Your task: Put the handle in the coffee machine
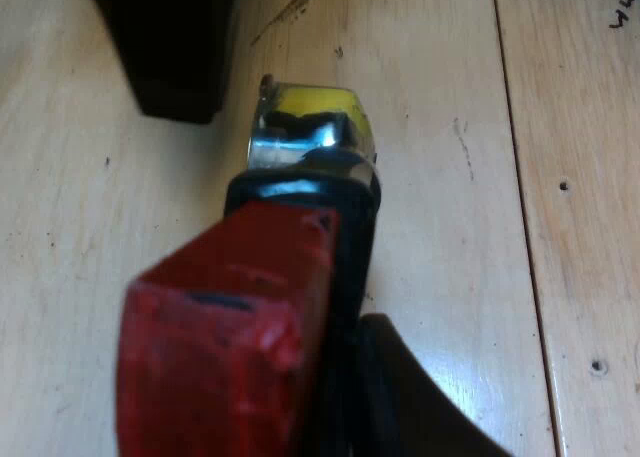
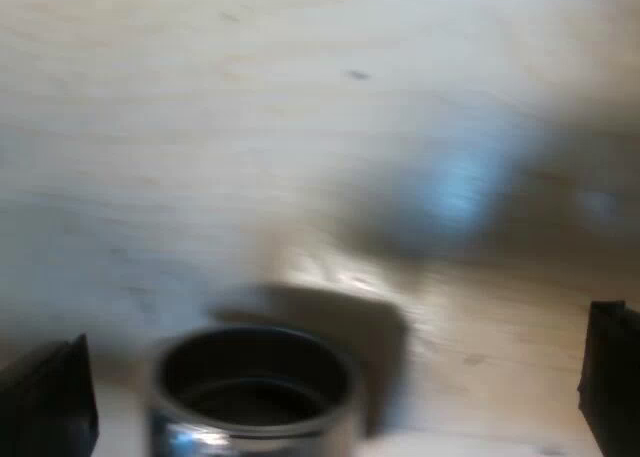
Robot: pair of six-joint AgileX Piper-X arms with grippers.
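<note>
Metal holder [image 1: 310, 127] sits over the wooden counter [image 1: 560, 127], its red-ended handle [image 1: 225, 347] clenched in the left claw [image 1: 340, 387]; it looks heavy, hard and smooth, so grip the thick handle tight; right claw [image 2: 325, 387] is spread wide, a round metal cup [image 2: 250, 422] between its fingers [image 2: 45, 397].

My left wrist camera sits hard against the dark-handled metal holder [image 1: 300, 202], at its red end [image 1: 215, 347]. It looks along the handle to the shiny metal bowl [image 1: 310, 127] and the pale wooden plank tabletop [image 1: 450, 97] beyond. My right wrist camera faces steeply down, close over a round metal cup with a dark inside [image 2: 255, 392]. Both views share that tabletop.
</note>
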